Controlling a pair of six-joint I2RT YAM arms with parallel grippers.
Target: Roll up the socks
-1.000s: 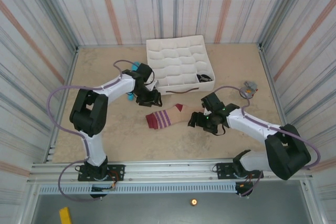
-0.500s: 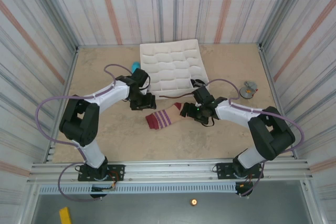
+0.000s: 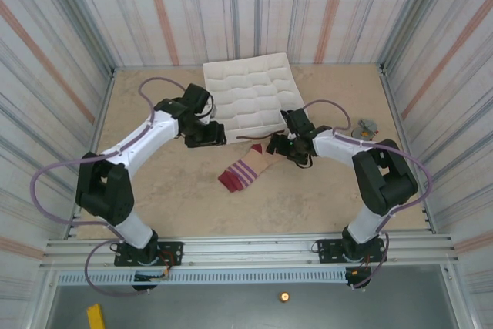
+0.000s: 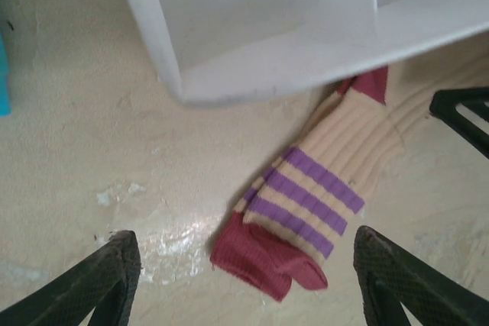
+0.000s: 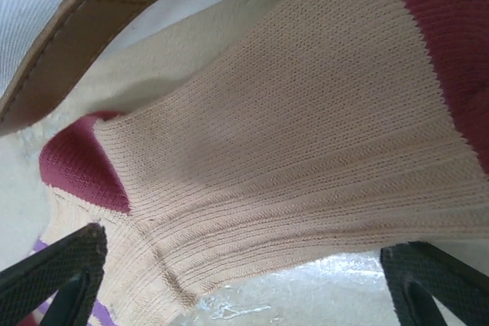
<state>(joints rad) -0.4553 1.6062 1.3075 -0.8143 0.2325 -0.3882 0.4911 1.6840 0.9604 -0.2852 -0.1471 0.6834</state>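
Currently we see the beige sock [image 3: 245,169] flat and unrolled on the table, its far end under the right gripper. The left gripper [image 3: 206,135] and right gripper [image 3: 279,148] are spread wide, empty. Rolling looks unstarted.

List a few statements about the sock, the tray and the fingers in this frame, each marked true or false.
1. The beige ribbed fabric sock with maroon patches and purple stripes lies unrolled on the table. True.
2. The left gripper's fingers are shut on the striped cuff. False: they stand wide open above it, holding nothing.
3. The right gripper's fingers are open over the sock's beige part. True.
4. The cuff stripes are green. False: they are purple.
5. The small grey object sits inside the white compartment tray. False: it lies on the table to the tray's right.
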